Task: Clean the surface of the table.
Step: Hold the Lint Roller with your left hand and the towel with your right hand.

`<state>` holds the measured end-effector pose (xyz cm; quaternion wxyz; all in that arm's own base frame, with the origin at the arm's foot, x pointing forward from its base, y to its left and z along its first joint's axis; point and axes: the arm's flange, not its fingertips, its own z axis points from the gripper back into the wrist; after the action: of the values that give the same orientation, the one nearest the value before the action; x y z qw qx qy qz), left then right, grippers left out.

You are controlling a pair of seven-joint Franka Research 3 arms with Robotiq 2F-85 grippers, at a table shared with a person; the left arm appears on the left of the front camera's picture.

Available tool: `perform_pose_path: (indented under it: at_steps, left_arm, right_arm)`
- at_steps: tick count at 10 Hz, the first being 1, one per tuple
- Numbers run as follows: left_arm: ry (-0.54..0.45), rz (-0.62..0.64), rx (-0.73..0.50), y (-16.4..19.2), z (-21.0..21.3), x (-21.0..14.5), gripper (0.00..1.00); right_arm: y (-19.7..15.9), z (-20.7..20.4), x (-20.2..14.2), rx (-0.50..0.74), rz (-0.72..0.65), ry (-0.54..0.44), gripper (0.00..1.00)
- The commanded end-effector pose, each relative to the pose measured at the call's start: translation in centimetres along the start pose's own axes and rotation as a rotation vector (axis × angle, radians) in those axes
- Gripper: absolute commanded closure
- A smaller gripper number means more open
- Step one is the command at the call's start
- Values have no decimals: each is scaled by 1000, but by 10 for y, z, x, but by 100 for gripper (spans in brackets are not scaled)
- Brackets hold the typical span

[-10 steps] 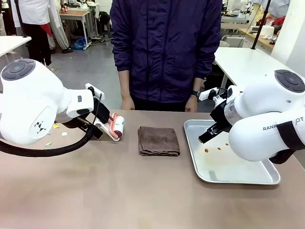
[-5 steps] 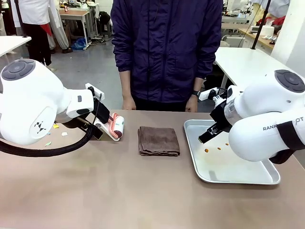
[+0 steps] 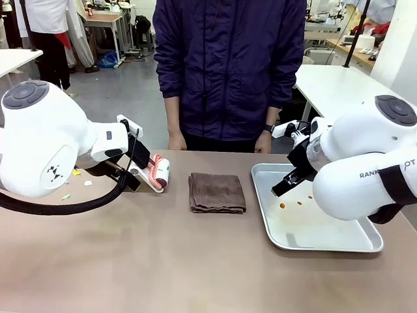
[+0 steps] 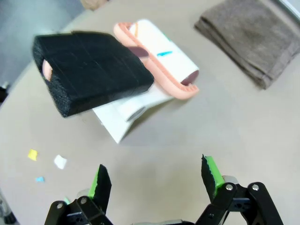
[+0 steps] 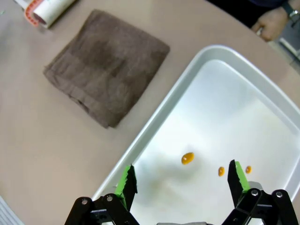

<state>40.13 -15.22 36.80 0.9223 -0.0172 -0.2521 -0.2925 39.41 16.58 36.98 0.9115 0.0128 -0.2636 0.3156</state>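
Observation:
The taupe-brown table (image 3: 163, 261) carries a lint roller (image 4: 159, 61) with a white roll, a salmon frame and a black foam handle (image 4: 93, 70). My left gripper (image 4: 155, 180) hovers open just short of it, nothing between its fingers. A folded brown cloth (image 3: 217, 192) lies mid-table. My right gripper (image 5: 182, 180) is open above the near left part of the silver tray (image 5: 154, 126), over small orange drops (image 5: 187, 158).
Small paper scraps (image 4: 60, 161) in yellow, white and blue dot the table near the left arm. A person in a dark jacket stands at the far edge, a hand (image 5: 269, 23) resting by the tray's corner. White tables stand behind.

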Motion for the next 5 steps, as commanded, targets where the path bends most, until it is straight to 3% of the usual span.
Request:
perform_pose_path:
  at_steps: [1, 3, 4, 5]
  left_arm:
    - [92, 29, -166, 11, 27, -7, 0]
    - [160, 144, -351, 21, 67, -13, 0]
    - [209, 273, -293, 30, 83, -18, 0]
    - [194, 359, -294, 41, 99, -24, 0]
  right_arm:
    - [-3, 27, 2, 117, -61, 71, 0]
    - [-13, 69, 5, 140, -277, 106, 0]
    - [-21, 87, 3, 183, -354, 87, 0]
    - [-30, 106, -3, 267, -413, 74, 0]
